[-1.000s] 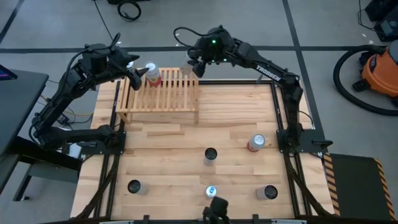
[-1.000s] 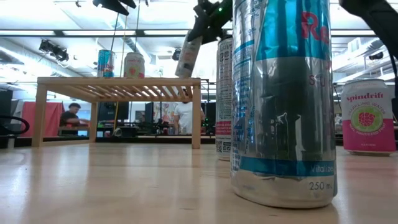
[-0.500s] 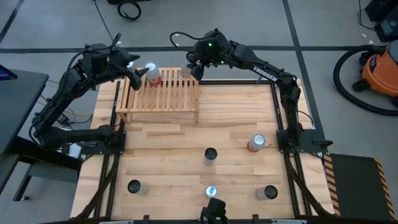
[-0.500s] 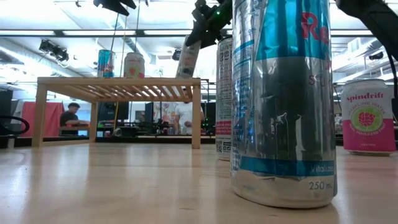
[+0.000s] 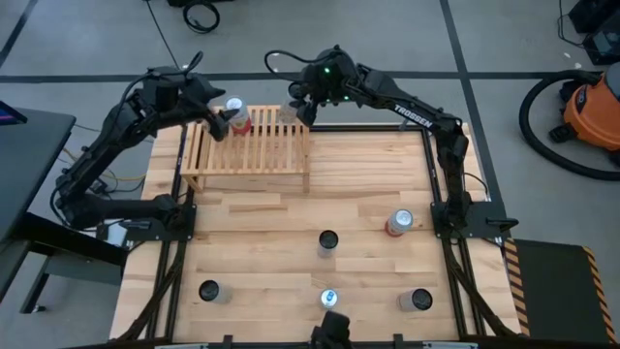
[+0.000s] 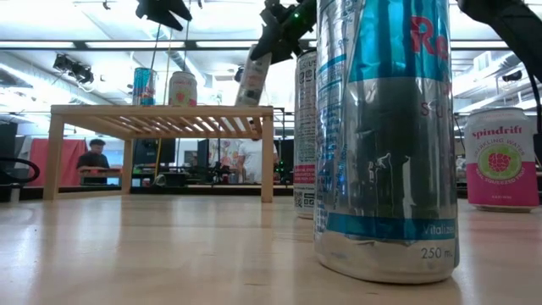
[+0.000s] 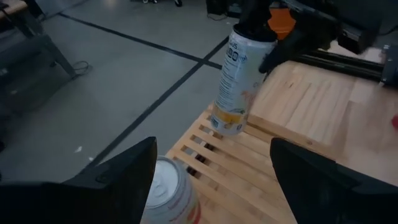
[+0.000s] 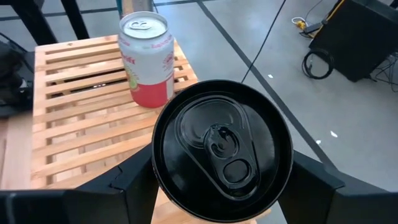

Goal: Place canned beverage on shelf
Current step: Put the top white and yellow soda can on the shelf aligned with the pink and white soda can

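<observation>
Light-wood shelf (image 5: 247, 145) holds a red-and-white can (image 5: 237, 116); your right gripper (image 5: 295, 109), jaws clamped, tilts a slim can (image 7: 238, 81) over its far corner. Left gripper (image 5: 215, 118) open behind. Five remain on bench (image 5: 271, 242).

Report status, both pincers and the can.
Right pincer shut on tall can, tilted over shelf corner. Left pincer open by pink can. Nothing in the way.

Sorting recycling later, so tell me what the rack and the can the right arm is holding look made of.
Rack: pale unfinished-looking wood, matte, with grain showing on its slats.
Held can: likely aluminium, judging by its dark stamped lid with pull tab; glossy printed white side. It stays in the right tool.
</observation>
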`<state>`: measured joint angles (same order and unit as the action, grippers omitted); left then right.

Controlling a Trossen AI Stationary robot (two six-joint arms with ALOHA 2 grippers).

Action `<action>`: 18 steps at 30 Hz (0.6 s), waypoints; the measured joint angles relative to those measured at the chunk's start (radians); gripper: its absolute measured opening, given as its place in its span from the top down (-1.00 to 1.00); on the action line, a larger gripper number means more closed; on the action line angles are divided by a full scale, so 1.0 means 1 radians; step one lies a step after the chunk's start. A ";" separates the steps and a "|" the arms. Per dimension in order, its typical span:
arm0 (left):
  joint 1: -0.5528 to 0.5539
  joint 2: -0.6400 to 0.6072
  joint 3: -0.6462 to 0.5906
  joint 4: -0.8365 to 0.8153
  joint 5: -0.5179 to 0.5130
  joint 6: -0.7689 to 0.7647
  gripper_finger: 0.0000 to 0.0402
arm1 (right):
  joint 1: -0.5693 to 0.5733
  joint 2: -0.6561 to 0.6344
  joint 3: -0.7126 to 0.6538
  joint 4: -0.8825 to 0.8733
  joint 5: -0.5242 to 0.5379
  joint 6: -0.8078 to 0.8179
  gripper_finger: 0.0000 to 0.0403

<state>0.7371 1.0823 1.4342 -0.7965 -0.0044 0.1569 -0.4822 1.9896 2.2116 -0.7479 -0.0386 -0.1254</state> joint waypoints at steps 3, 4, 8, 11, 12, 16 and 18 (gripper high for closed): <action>-0.002 0.022 -0.001 0.020 0.000 -0.031 -0.56 | 0.007 -0.005 0.000 -0.009 -0.014 -0.001 -0.32; -0.002 0.027 -0.001 0.031 0.001 -0.061 -0.56 | 0.011 -0.007 0.000 -0.005 -0.015 -0.003 -0.32; -0.002 0.046 -0.001 0.057 0.003 -0.262 -0.56 | 0.023 -0.013 0.004 0.017 -0.050 -0.006 -0.32; -0.002 0.060 -0.001 0.054 0.048 -0.287 -0.56 | 0.028 -0.014 0.040 -0.002 -0.073 -0.001 -0.32; -0.002 0.064 -0.001 0.054 0.084 -0.275 -0.56 | 0.031 -0.015 0.047 0.007 -0.074 -0.002 -0.32; -0.029 0.065 -0.001 0.063 0.201 -0.195 -0.56 | 0.036 -0.015 0.087 -0.047 -0.108 0.001 -0.32; -0.065 0.074 -0.001 0.068 0.210 -0.166 -0.56 | 0.041 -0.015 0.098 -0.040 -0.121 0.002 -0.32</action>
<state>0.6726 1.1558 1.4334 -0.7282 0.2054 -0.0093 -0.4408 1.9743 2.3100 -0.7878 -0.1601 -0.1234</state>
